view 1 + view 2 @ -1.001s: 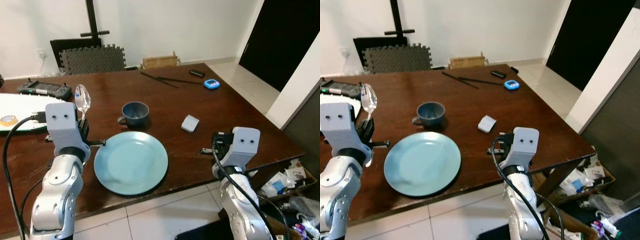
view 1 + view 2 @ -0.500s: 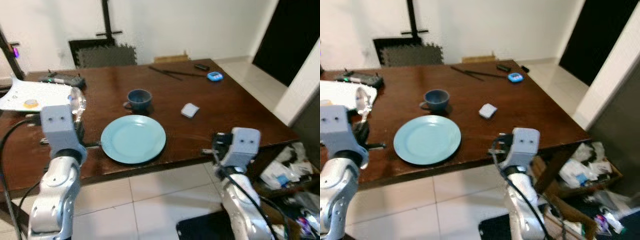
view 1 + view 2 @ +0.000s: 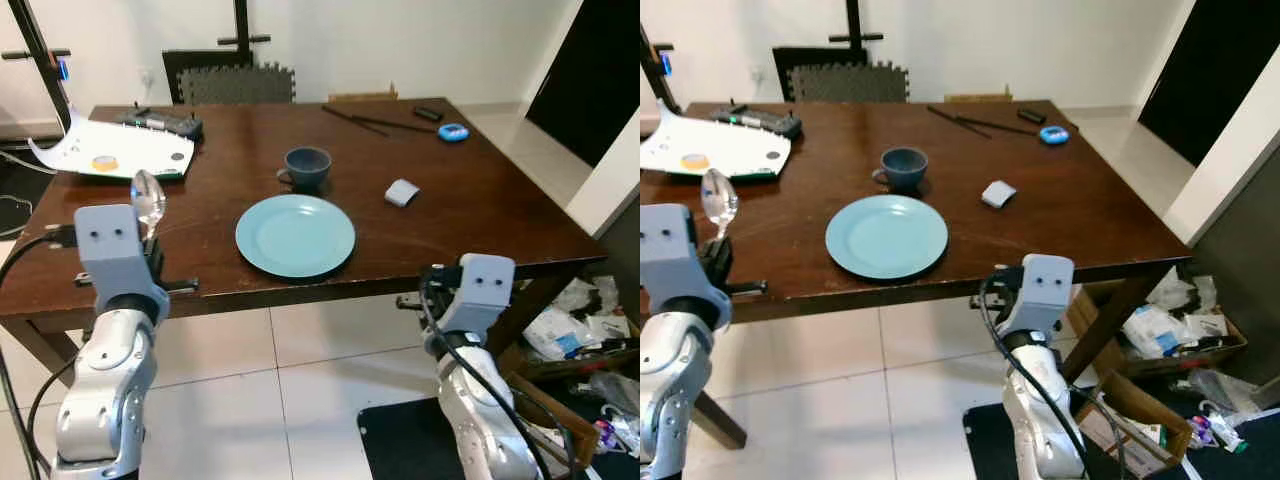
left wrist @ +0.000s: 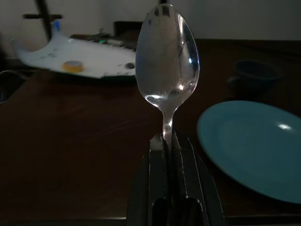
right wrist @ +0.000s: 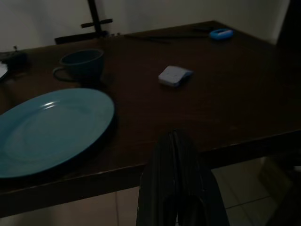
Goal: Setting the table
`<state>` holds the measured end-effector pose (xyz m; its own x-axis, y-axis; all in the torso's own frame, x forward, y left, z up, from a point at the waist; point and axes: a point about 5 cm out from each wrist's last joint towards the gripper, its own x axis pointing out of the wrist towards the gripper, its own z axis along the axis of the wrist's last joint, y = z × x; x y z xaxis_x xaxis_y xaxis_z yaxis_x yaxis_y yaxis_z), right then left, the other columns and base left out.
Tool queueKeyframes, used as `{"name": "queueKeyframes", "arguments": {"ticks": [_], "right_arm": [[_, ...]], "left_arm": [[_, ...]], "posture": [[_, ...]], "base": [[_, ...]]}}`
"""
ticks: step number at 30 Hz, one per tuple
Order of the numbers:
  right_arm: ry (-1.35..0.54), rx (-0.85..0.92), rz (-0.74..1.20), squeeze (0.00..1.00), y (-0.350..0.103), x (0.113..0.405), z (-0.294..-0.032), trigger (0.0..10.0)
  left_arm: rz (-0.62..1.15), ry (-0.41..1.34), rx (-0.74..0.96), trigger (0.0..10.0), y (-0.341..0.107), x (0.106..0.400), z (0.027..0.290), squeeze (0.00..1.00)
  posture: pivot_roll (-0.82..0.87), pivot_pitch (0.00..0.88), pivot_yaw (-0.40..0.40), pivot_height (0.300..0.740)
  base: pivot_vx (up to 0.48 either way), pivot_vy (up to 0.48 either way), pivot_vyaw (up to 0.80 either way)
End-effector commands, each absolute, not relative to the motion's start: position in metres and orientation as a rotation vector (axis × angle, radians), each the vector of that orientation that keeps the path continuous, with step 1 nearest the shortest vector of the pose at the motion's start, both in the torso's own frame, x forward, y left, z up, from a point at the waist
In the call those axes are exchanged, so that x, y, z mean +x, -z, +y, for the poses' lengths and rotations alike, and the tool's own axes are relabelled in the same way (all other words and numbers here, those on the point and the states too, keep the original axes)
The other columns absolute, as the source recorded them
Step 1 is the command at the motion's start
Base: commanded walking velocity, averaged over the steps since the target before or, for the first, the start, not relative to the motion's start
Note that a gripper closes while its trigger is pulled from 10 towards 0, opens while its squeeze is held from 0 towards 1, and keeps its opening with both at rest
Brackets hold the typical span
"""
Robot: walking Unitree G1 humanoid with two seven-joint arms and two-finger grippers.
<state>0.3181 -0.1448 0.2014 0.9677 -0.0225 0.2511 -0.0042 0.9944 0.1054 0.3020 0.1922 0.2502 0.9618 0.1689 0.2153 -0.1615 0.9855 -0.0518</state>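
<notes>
Left tool (image 4: 168, 141): two black fingers pinching the thin stem of a polished metal spoon (image 4: 167, 59), oval bowl upright and mirror-bright, held off the near left edge of the worktop (image 3: 480, 210).

Worktop: rectangular, dark glossy brown wood. Far left corner: white flat board (image 3: 110, 152) carrying a tape roll (image 3: 104, 162), with a black handheld controller (image 3: 160, 121) behind it.

Centre, near the front edge: round light-blue plate (image 3: 295, 235), smooth and glazed. Just behind it, apart: dark blue cup (image 3: 307, 166), handle to the robot's left.

Right of the plate: small pale rounded-square object (image 3: 402, 192).

Far right corner: dark chopsticks (image 3: 366, 120), a black bar-shaped item (image 3: 427, 113), a round blue device (image 3: 453, 132).

Right tool (image 5: 175, 141): fingers pressed together, holding nothing, just off the front edge, right of the plate.
</notes>
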Motion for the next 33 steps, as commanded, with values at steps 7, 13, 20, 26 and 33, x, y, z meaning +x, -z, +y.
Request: {"name": "queueKeyframes", "arguments": {"ticks": [7,13,20,26,33], "right_arm": [[0.013,0.116,-0.241,0.00,-0.1978,0.3169,-0.1458,10.0],[0.009,0.119,-0.243,0.00,-0.1983,0.3170,-0.1455,10.0],[0.003,0.120,-0.244,0.00,-0.1989,0.3171,-0.1448,10.0],[-0.004,0.120,-0.247,0.00,-0.1996,0.3171,-0.1439,10.0],[-0.009,0.122,-0.251,0.00,-0.2003,0.3170,-0.1433,10.0]], "left_arm": [[-0.215,-0.167,-0.037,10.0,-0.2492,0.3000,0.1921,0.00],[-0.214,-0.167,-0.037,10.0,-0.2492,0.3001,0.1916,0.00],[-0.213,-0.167,-0.036,10.0,-0.2492,0.3001,0.1918,0.00],[-0.213,-0.166,-0.036,10.0,-0.2490,0.3003,0.1912,0.00],[-0.213,-0.165,-0.035,10.0,-0.2495,0.3009,0.1908,0.00]], "posture": [[0.02,0.133,0.006,0.740],[0.03,0.133,0.006,0.740],[0.03,0.134,0.005,0.740],[0.03,0.135,0.006,0.740],[0.03,0.135,0.007,0.740]], "base": [[0.000,0.000,0.44],[0.000,0.000,0.80],[0.000,0.000,0.80],[0.000,0.000,0.80],[0.000,0.000,0.80]]}}
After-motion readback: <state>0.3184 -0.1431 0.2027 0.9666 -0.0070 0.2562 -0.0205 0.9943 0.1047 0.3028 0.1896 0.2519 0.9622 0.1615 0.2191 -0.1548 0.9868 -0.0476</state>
